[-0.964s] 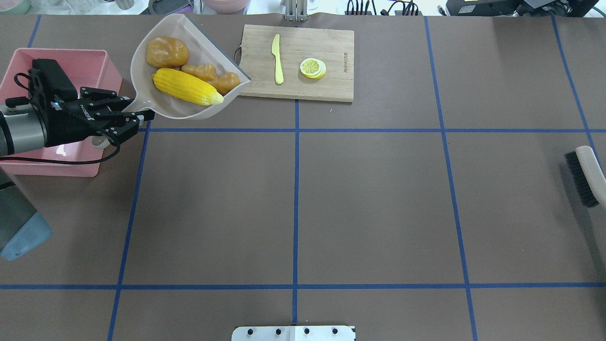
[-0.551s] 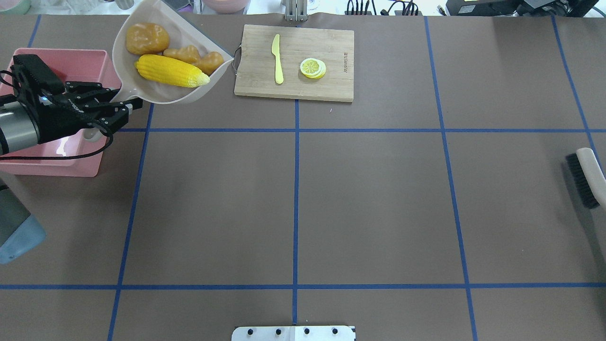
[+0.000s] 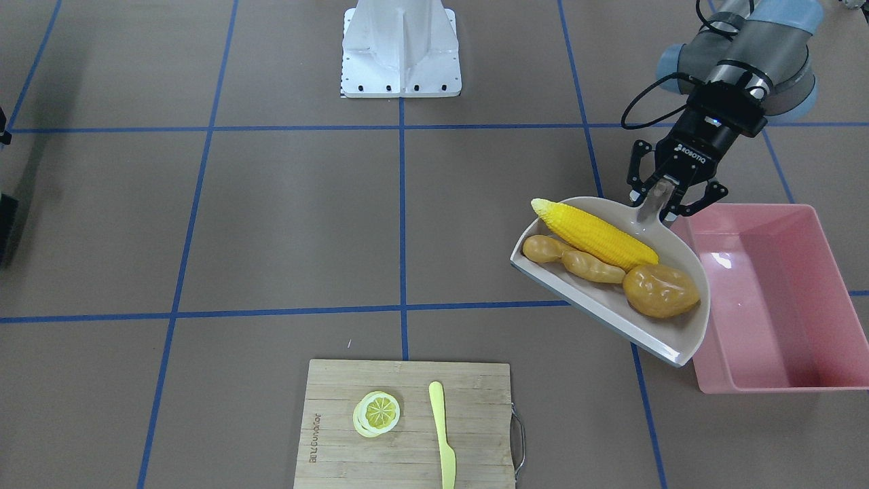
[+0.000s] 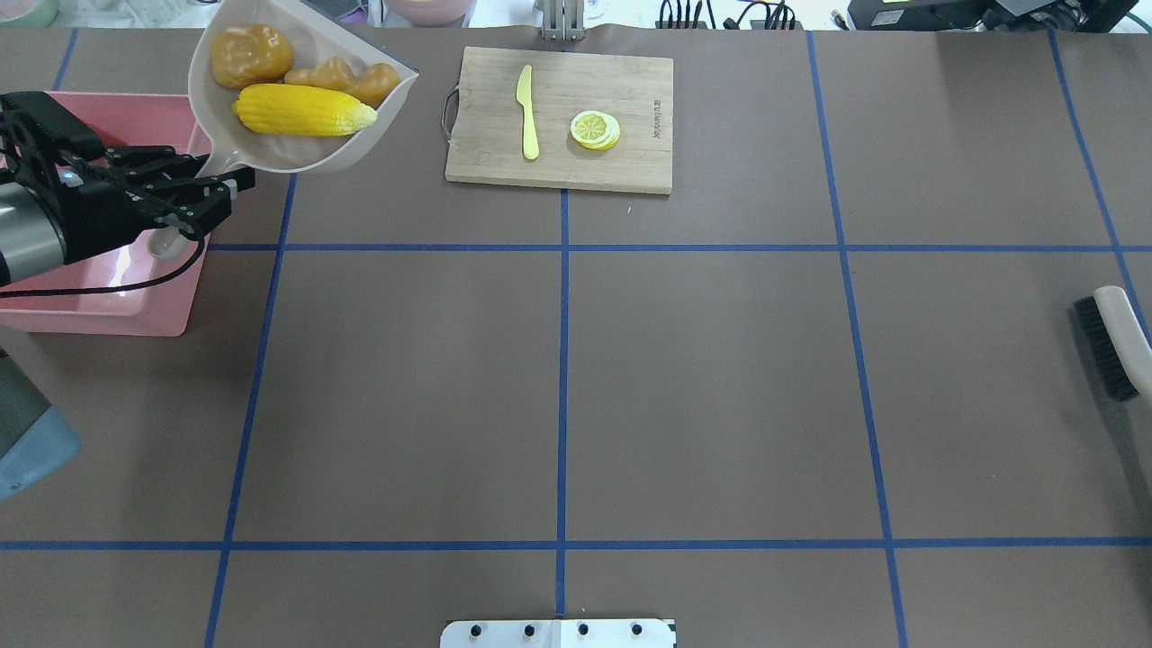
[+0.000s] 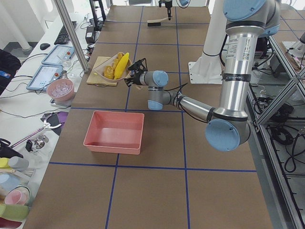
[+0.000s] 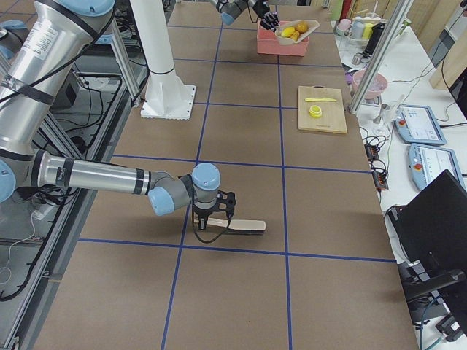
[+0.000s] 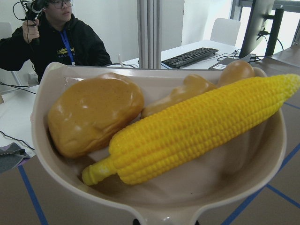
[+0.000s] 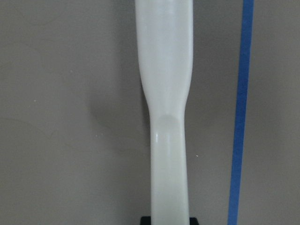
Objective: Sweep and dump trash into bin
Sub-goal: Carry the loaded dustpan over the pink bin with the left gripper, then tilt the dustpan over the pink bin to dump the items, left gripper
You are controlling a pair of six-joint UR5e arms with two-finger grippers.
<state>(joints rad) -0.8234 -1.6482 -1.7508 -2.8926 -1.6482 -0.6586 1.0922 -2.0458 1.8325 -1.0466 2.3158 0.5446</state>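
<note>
My left gripper (image 4: 202, 184) is shut on the handle of the pale beige dustpan (image 4: 297, 155) and holds it raised beside the pink bin (image 4: 135, 117), at the bin's far right corner. The yellow corn cob (image 4: 301, 110), tan ginger root (image 4: 346, 81) and brown potato (image 4: 250, 54) lie in the pan. The front-facing view shows the pan (image 3: 597, 305) tilted, with its edge over the bin's (image 3: 767, 299) rim. The bin's inside is bare. My right gripper (image 6: 219, 221) is shut on the handle of a brush (image 8: 166, 117) low at the table.
A wooden cutting board (image 4: 558, 117) with a pale yellow knife (image 4: 527, 112) and a lemon slice (image 4: 594, 129) lies right of the dustpan. The brush (image 4: 1111, 337) shows at the table's right edge. The robot base (image 3: 400, 47) stands at the middle of the table's near edge.
My left gripper has carried the dustpan with the three toy foods left and toward the far edge, closer to the bin. The brush has not moved.
</note>
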